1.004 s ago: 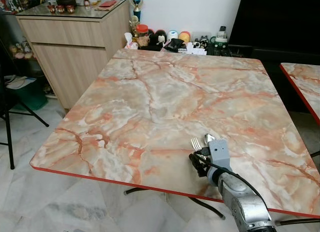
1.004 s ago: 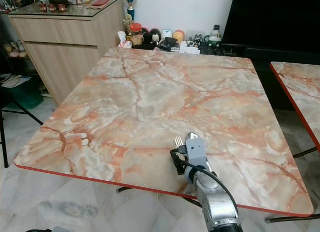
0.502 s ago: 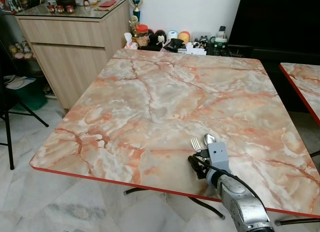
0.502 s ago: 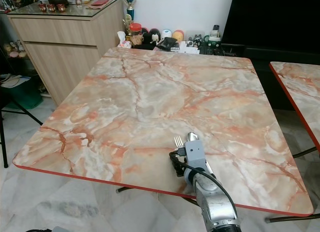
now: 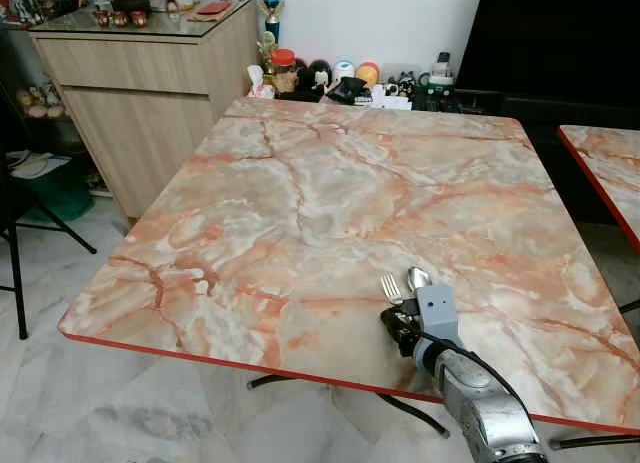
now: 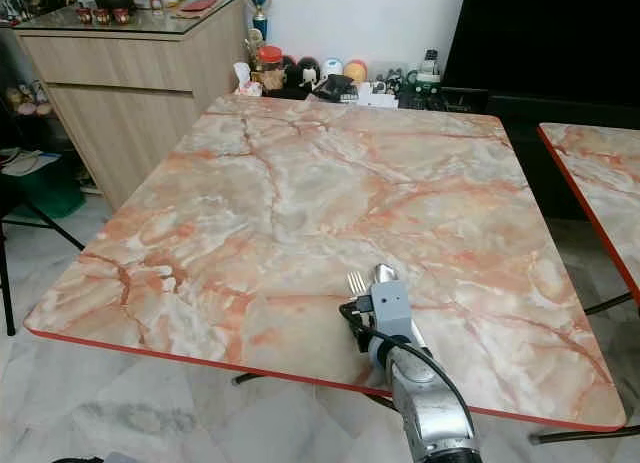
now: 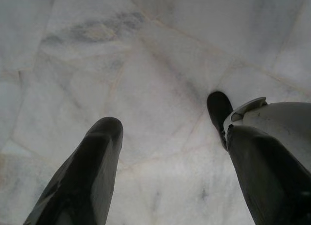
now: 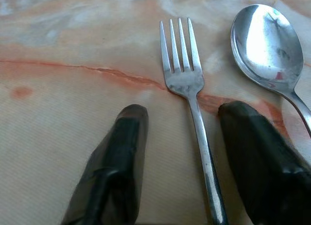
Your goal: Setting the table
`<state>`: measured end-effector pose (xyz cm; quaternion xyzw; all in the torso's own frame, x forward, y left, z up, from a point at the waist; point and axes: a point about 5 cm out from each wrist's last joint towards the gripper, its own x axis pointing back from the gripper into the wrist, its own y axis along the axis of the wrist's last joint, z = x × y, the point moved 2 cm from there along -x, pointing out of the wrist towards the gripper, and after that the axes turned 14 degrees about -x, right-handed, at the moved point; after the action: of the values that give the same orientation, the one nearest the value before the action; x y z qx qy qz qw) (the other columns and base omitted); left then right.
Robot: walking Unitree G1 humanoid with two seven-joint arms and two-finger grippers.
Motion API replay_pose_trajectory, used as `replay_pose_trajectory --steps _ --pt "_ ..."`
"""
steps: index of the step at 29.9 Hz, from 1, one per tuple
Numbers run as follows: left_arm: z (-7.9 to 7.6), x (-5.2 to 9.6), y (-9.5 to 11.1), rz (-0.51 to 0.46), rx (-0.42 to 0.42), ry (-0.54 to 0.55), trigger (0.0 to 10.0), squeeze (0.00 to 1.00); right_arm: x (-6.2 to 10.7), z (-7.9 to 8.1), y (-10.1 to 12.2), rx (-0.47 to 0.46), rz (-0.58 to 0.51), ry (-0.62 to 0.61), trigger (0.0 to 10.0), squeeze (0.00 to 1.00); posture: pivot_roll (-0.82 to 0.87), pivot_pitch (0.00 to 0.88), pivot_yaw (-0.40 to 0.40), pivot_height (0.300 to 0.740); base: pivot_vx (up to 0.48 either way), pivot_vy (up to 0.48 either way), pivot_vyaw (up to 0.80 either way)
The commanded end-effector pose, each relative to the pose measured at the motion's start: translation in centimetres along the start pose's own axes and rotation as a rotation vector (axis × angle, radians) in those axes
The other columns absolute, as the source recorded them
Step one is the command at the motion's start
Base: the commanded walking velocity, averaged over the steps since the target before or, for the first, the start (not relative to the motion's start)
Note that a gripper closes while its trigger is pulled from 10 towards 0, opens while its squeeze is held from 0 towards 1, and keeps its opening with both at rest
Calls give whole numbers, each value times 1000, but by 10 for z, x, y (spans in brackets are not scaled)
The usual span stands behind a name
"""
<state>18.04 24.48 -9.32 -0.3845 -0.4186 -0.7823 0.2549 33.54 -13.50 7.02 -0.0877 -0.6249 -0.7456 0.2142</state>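
1. Left eye view: a marble-patterned table (image 5: 330,213) with a red edge takes up the middle. The right gripper (image 5: 402,305) sits low over the near edge of the table, toward the robot's right, at the end of its silver arm. Just ahead of it lie a fork (image 5: 390,287) and a spoon (image 5: 418,278) side by side, the fork on the robot's left. A wooden cabinet (image 5: 140,83) stands beyond the table's far left corner, and a second table (image 5: 605,168) of the same pattern is at the right.

2. Right eye view: the same scene; small jars and figurines (image 6: 330,78) line up against the wall behind the table.

3. Left wrist view: the left gripper (image 7: 165,132) hangs over the pale marble floor (image 7: 146,55), its two black fingers spread wide apart with nothing between them.

4. Right wrist view: the right gripper's fingers are spread open, one on each side of the fork's handle, and do not touch it. The fork lies flat on the table, tines pointing away from the gripper. The spoon lies just beside it, bowl up, its handle passing beside one finger (image 8: 265,166).
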Motion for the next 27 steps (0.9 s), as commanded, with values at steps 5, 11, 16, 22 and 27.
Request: replay_pose_trajectory --steps 5,11,16,22,27 --pt "-6 2 -10 35 11 -30 10000 0 -1 0 -15 0 58 3 0 0 13 77 19 740 0 0 0" --pt "-6 2 -9 36 9 -35 10000 0 -2 1 -15 4 57 6 0 0 15 74 18 740 0 0 0" --pt "-6 2 -9 35 17 -35 10000 0 -2 2 -17 8 64 9 0 0 15 80 17 740 0 0 0" --pt "-7 2 -10 36 19 -40 10000 0 -1 1 -20 11 71 8 0 0 15 86 19 740 0 0 0" --pt "-7 2 -10 36 19 -40 10000 0 -2 1 -20 12 72 11 0 0 17 85 19 740 0 0 0"
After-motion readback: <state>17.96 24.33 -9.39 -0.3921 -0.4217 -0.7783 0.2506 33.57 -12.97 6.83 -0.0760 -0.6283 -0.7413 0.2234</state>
